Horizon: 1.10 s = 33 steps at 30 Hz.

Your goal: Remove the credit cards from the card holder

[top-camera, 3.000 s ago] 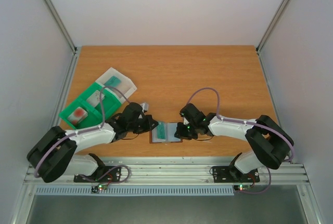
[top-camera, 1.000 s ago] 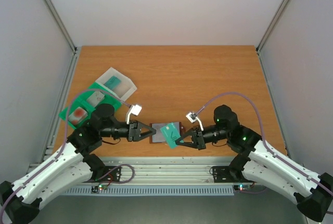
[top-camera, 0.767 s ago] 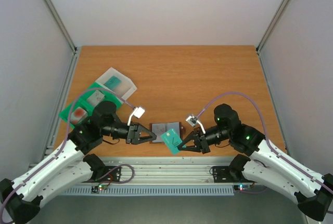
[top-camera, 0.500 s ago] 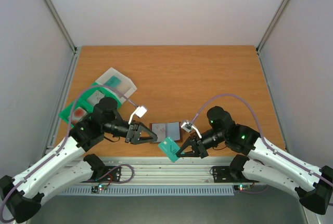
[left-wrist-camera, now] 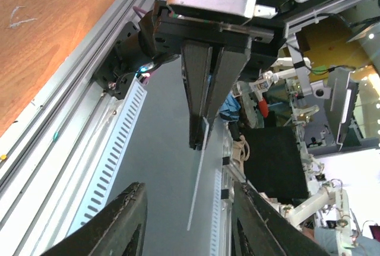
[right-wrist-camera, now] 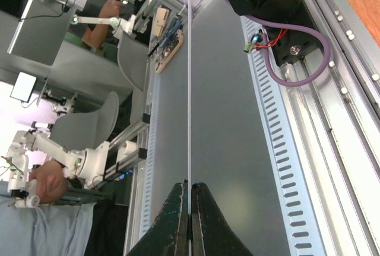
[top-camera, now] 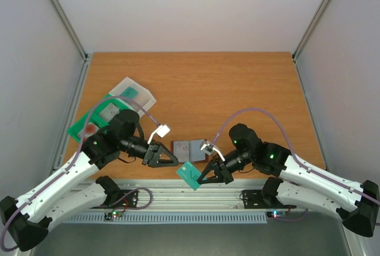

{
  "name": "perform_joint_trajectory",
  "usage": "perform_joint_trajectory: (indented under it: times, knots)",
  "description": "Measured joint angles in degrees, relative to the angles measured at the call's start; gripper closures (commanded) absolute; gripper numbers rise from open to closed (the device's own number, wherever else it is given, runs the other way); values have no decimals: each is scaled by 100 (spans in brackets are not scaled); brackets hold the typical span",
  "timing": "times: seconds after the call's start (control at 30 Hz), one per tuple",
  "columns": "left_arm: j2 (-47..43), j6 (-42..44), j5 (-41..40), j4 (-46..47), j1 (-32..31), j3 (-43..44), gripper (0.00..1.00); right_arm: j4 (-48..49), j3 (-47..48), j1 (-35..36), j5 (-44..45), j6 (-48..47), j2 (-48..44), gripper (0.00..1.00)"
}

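Observation:
The card holder (top-camera: 189, 149) lies open on the table near the front edge, grey-blue inner faces up. My right gripper (top-camera: 206, 176) is shut on a pale teal credit card (top-camera: 191, 174), holding it over the table's front rail, just in front of the holder. In the right wrist view the card (right-wrist-camera: 189, 89) shows edge-on, sticking out from the closed fingertips (right-wrist-camera: 190, 187). My left gripper (top-camera: 170, 160) stands open and empty, a little left of the holder. From the left wrist, the thin card (left-wrist-camera: 198, 173) shows edge-on beyond the open fingers (left-wrist-camera: 116, 226). A red card (top-camera: 89, 129) rests in the green tray.
A green compartmented tray (top-camera: 80, 126) sits at the left of the table, partly under my left arm. A clear plastic box (top-camera: 132, 94) with a teal item lies just behind it. The aluminium rail (top-camera: 190, 193) runs along the table's near edge.
My right gripper has carried the teal card off the card holder and over the front rail. My left gripper has pulled back from the holder and opened slightly.

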Motion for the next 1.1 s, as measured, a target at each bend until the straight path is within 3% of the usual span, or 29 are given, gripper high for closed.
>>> perform_joint_trajectory:
  times: [0.2, 0.5, 0.63, 0.8, 0.93, 1.1]
  knots:
    - [9, 310, 59, -361, 0, 11, 61, 299, 42, 181, 127, 160, 170, 99]
    - [-13, 358, 210, -387, 0, -61, 80, 435, 76, 245, 404, 317, 273, 99]
    - [-7, 210, 306, -155, 0, -188, 99, 472, 76, 249, 431, 389, 286, 99]
    - [-13, 101, 328, -4, 0, -234, 100, 466, 144, 254, 442, 435, 328, 97]
    - [-20, 48, 310, 72, 0, -251, 100, 278, 223, 264, 616, 437, 319, 79]
    - [-52, -11, 76, 120, 0, -254, 100, 90, 310, 273, 1174, 501, 153, 40]
